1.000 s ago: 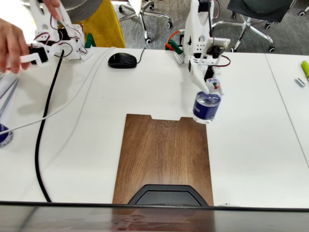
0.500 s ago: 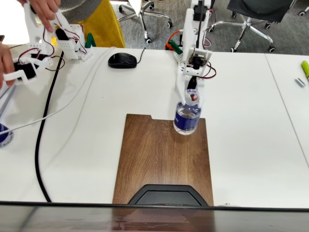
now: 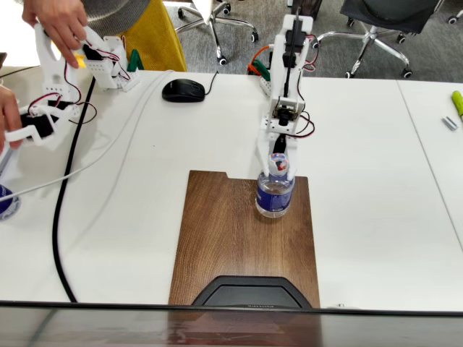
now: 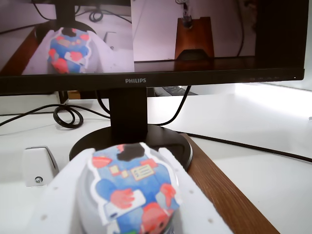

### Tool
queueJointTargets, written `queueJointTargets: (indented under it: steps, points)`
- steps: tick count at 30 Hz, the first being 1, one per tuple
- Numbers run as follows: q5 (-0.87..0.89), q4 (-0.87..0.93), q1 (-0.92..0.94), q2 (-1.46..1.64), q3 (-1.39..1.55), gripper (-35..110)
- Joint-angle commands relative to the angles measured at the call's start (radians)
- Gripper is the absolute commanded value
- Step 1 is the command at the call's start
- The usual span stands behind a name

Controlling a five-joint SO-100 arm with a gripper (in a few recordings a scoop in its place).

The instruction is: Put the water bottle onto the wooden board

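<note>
You're holding the water bottle (image 3: 275, 194) upright at the far right part of the wooden board (image 3: 231, 238) in the fixed view, just inside its right edge and near the notched short end. Whether its base is touching the wood or hanging just above it, I cannot tell from here. Your gripper (image 3: 278, 162) is gripping the bottle at the cap, the white fingers (image 4: 192, 195) sitting tight on both sides of it in the wrist view, where the cap's red and blue marks are facing the camera.

Around you, a monitor stand (image 3: 249, 290) is sitting on the near end of the board, its dark base covering part of the wood, and in the wrist view the monitor (image 4: 151, 41) is standing straight ahead of the gripper with the stand's round foot just beyond the bottle. A black mouse (image 3: 184, 90) is lying on the white table (image 3: 376, 202) beyond the board, well apart to the left. A thick black cable (image 3: 69, 188) and a white cable (image 3: 116, 144) are running down the table's left side, clear of the board. Office chairs (image 3: 376, 22) are standing behind the table. Between bottle and board surface nothing is standing in the way.
</note>
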Motion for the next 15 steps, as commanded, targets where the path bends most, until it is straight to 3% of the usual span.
queueJointTargets:
  steps: [1, 15]
  points:
    - [-0.006, 0.008, 0.020, 0.014, -0.078, 0]
    - [0.035, 0.190, 0.023, 0.009, -0.095, 0]
